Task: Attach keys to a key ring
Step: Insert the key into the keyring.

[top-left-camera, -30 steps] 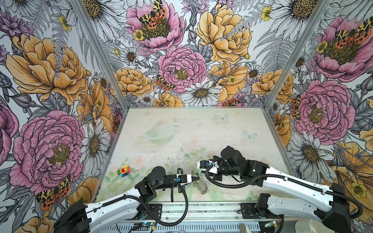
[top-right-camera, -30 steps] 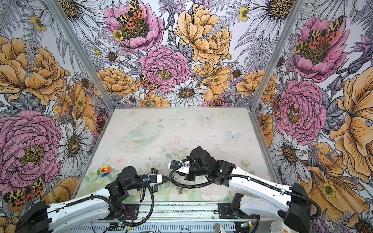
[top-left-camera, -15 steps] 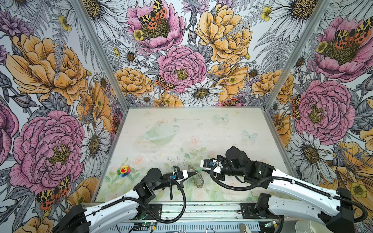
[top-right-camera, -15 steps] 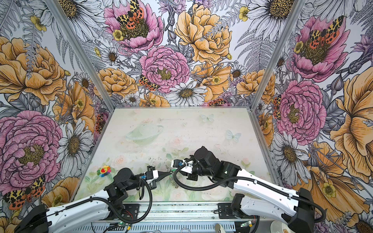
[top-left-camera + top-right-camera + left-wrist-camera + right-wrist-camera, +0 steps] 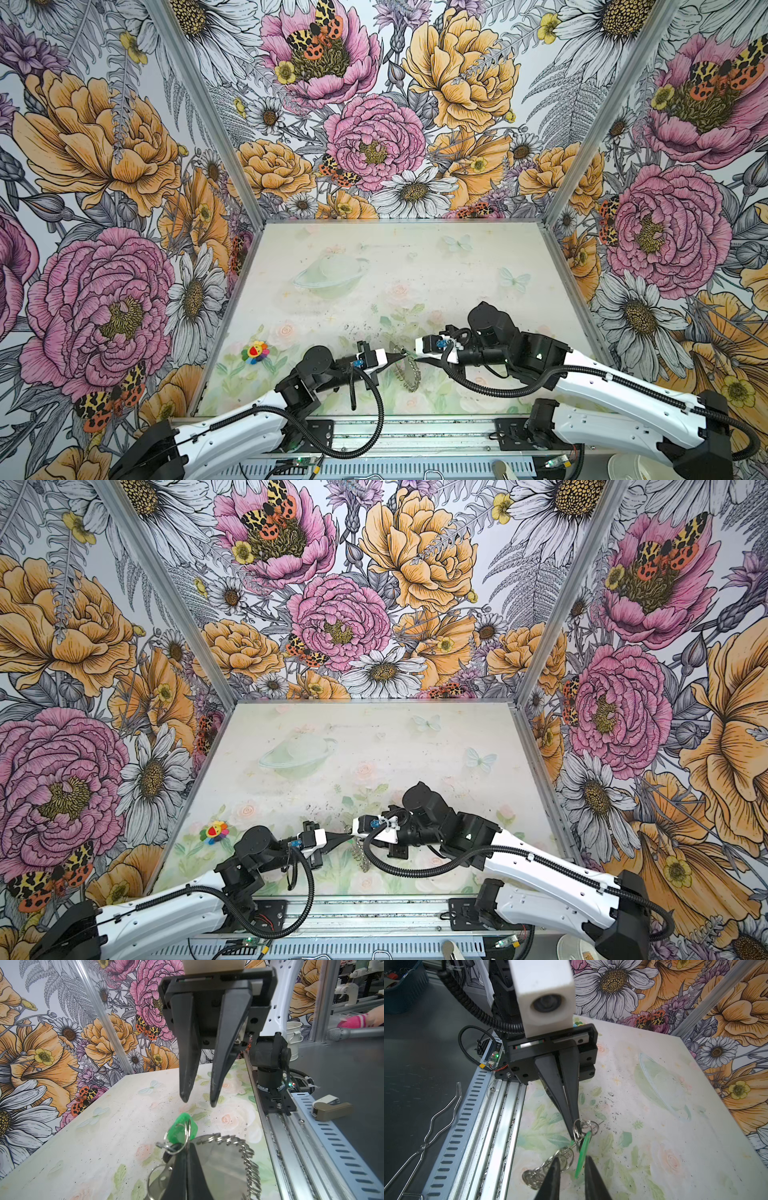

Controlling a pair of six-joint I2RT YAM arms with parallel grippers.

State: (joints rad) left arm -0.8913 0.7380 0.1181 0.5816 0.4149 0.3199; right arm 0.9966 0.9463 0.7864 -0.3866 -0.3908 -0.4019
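The key ring [image 5: 224,1159] is a grey plate edged with small wire rings; in both top views it hangs above the table near the front [image 5: 409,372] [image 5: 360,856]. My left gripper [image 5: 188,1146] [image 5: 400,354] is shut on its edge. Beside those tips a wire ring carries one of the keys by its green tag [image 5: 182,1128] [image 5: 582,1155]. My right gripper [image 5: 572,1164] [image 5: 199,1102] faces the left one and is open. The tag stands edge-on between its fingers [image 5: 589,1167], close to one and apart from the other.
A small rainbow flower toy [image 5: 255,351] [image 5: 214,831] lies at the front left of the table. The aluminium rail [image 5: 415,432] runs along the front edge, just below both arms. A bent wire [image 5: 436,1122] lies on the grey bench beyond the rail. Flowered walls enclose three sides.
My left gripper has carried the key ring slightly away from the front edge. The right gripper's jaws have narrowed around the green tag.
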